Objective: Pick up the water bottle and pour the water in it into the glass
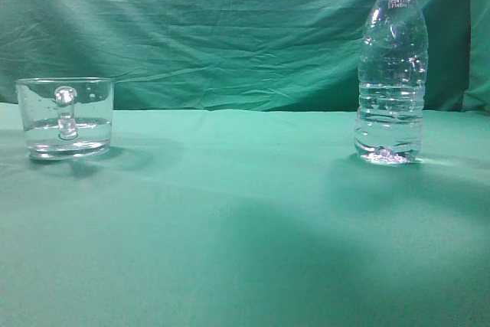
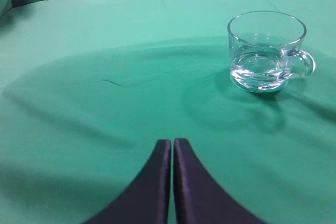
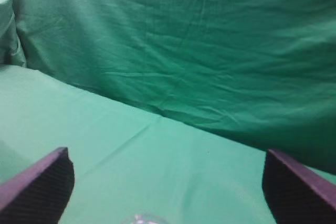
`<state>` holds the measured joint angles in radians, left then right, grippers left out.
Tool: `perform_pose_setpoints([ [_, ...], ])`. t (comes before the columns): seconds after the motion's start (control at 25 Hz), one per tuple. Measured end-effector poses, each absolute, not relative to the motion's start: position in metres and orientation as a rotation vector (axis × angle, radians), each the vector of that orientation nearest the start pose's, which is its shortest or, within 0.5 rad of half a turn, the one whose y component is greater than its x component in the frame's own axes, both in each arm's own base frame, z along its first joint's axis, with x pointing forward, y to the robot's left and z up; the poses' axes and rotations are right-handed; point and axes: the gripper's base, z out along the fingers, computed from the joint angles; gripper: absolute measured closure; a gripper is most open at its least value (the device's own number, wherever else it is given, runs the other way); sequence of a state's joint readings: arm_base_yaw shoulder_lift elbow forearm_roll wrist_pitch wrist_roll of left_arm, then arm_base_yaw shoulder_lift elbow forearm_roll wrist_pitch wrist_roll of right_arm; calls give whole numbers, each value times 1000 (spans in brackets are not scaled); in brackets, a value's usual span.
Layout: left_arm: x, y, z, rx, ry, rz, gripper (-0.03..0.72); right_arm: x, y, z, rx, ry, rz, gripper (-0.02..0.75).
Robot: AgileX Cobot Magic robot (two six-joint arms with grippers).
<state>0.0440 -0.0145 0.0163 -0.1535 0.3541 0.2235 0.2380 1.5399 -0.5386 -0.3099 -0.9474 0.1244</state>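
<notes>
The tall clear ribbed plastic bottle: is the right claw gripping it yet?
Apart. In the right wrist view the right claw is wide open, and the tall clear ribbed plastic bottle peeks up between the fingers, touching neither.

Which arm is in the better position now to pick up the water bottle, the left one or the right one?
The right. Its gripper is open, with the water bottle neck just below and between its fingers. The left gripper is shut, well above the cloth and short of the glass, away from the bottle.
</notes>
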Motion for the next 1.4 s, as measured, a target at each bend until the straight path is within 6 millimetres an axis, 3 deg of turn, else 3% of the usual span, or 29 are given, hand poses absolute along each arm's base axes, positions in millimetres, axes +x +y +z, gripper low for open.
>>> perform_pose_setpoints([
  [0.2,53,-3,177,70,1834,38,688,248,80,269,-354,1498,344,321],
  [0.36,53,-3,177,70,1834,38,688,222,68,291,-292,1579,316,601],
  [0.48,53,-3,177,70,1834,38,688,198,57,306,-221,1630,303,738],
  [0.92,53,-3,177,70,1834,38,688,119,27,340,-17,1593,320,738],
  [1.16,53,-3,177,70,1834,38,688,104,20,339,31,1627,310,738],
  [1.4,53,-3,177,70,1834,38,688,97,13,323,89,1806,239,738],
])
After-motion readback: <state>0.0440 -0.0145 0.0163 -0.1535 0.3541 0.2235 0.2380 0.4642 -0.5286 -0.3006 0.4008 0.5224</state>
